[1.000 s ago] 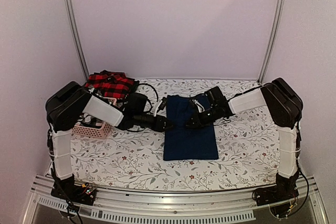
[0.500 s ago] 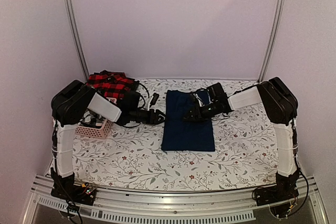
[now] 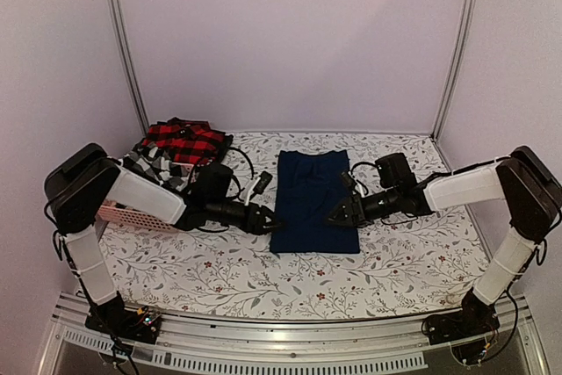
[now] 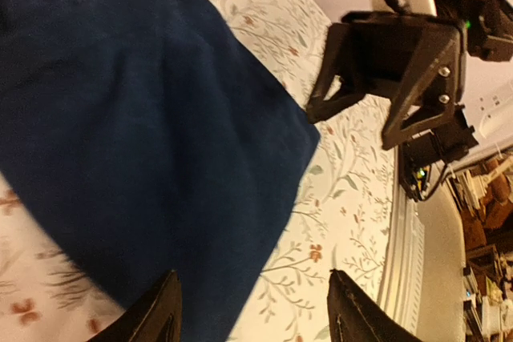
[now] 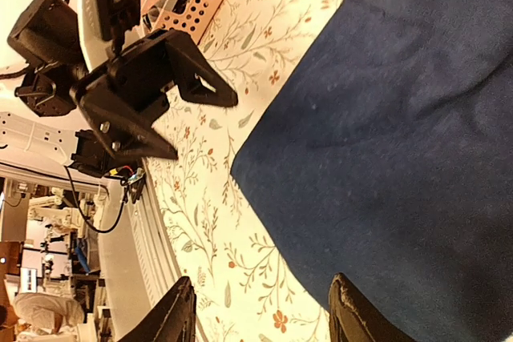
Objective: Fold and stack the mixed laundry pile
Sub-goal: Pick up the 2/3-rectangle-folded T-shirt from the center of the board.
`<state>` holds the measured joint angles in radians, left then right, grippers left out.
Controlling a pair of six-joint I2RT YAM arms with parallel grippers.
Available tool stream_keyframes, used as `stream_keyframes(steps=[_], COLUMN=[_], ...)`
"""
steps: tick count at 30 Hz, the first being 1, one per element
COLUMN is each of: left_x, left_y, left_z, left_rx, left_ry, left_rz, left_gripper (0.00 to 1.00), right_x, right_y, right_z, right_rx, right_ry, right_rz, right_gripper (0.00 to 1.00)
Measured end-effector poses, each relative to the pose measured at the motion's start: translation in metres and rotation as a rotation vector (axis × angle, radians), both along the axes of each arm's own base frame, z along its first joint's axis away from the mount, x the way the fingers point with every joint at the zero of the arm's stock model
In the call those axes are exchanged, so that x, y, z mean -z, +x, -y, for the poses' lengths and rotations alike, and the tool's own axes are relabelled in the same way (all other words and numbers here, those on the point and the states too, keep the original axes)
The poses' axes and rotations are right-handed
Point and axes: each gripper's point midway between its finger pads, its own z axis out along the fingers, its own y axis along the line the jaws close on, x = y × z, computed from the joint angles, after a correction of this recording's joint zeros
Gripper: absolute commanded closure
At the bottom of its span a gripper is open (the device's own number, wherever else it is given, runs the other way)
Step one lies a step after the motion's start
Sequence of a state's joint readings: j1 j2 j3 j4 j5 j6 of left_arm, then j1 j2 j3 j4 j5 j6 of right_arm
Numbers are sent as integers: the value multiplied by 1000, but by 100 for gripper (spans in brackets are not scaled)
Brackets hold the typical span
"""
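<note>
Matt navy shirt [image 3: 314, 204], floral cloth table cover [image 3: 219, 263]

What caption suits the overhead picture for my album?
Both open, the left gripper and right gripper flank a partly folded navy shirt on the floral table, near a pink basket.

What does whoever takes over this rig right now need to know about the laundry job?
Left gripper: open, empty, low by the near left edge of the navy shirt.
Right gripper: open, empty, at its near right edge.
Navy shirt lies partly folded, flat mid-table.
Red-and-black plaid piece and checked shirt are piled at the pink basket, far left.
Under way: navy shirt partly folded.
Left: fold the rest, stack.
</note>
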<state>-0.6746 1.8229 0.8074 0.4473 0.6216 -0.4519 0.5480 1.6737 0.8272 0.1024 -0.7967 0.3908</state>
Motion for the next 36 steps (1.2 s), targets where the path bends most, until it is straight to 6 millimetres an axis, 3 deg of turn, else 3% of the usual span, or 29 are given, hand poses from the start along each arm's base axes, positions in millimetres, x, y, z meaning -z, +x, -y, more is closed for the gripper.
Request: stream_keyframes(steps=[4, 8, 10, 13, 19, 23, 25, 27, 30, 33, 36], left_x=[5, 19, 33, 48, 44, 22, 5, -5, -4, 5, 15], left_y=[-44, -59, -56, -52, -54, -41, -34, -34, -47, -64, -71], left_z=[51, 70, 65, 50, 12, 2, 2, 5, 17, 30, 39], left_rx=[157, 212, 196, 166, 105, 29, 1, 3, 58, 136, 196], left_ry=[-24, -48, -40, -52, -36, 60, 111, 161, 276, 372, 450], left_rz=[-31, -69, -101, -135, -90, 95, 243, 379, 587, 733, 848], left_gripper=[40, 41, 43, 44, 33, 32, 33, 35, 40, 44, 48], right_x=[20, 54, 70, 71, 69, 50, 29, 1, -29, -35, -20], right_y=[-17, -31, -41, -44, -58, -62, -53, -31, 4, 35, 54], right_z=[-17, -20, -15, -12, -2, 4, 3, 0, -7, -16, -24], right_rx=[-33, -41, -47, -52, -63, -58, -57, -43, -25, -19, -23], right_ry=[24, 18, 11, 39, 50, 31, 48, 75, 97, 82, 45], right_rz=[-81, -169, -204, -183, -189, -180, -130, -52, 51, 104, 108], right_gripper=[47, 48, 48, 49, 49, 49, 50, 53, 57, 59, 60])
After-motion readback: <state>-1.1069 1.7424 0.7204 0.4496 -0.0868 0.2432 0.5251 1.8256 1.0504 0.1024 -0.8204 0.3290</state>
